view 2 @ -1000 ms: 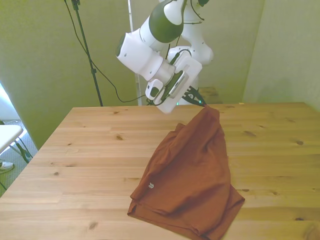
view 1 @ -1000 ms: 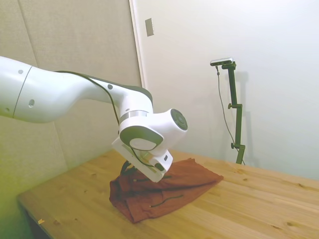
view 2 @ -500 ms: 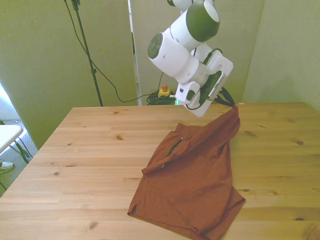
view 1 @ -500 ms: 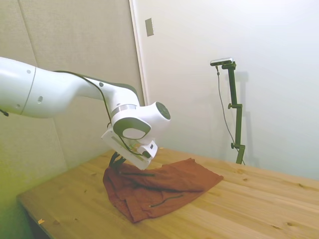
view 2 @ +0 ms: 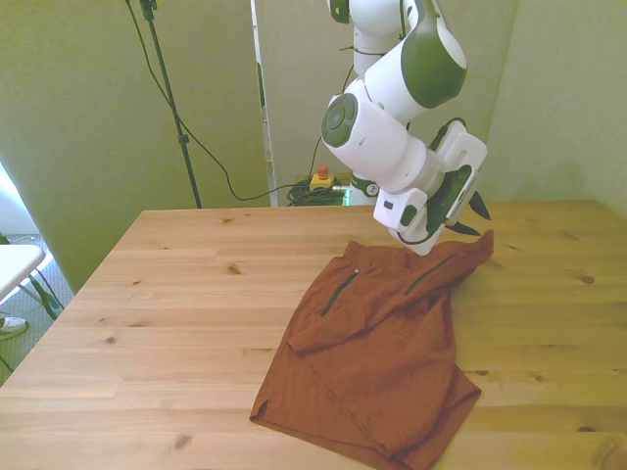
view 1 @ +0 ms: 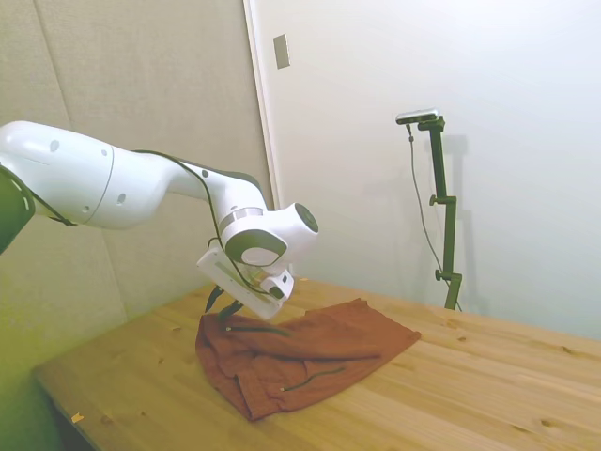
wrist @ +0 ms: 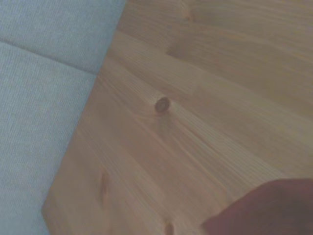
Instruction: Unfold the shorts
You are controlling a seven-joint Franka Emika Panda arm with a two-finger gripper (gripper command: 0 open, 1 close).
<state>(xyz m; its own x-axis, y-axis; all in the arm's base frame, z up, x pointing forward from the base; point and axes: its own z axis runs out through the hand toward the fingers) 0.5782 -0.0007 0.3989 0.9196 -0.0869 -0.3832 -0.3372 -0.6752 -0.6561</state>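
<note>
On the wooden surface (view 2: 157, 294) lie the shorts (view 2: 377, 352), mostly flat, with one corner lifted at the front view's right. The pincer (view 2: 468, 219) has carried that corner sideways across the surface since a second ago, so a folded flap has opened and two dark zippers now show. More spreading looks needed. I cannot tell if the pincer pinches the cloth. All the views show bare wood past the edge of the shorts.
</note>
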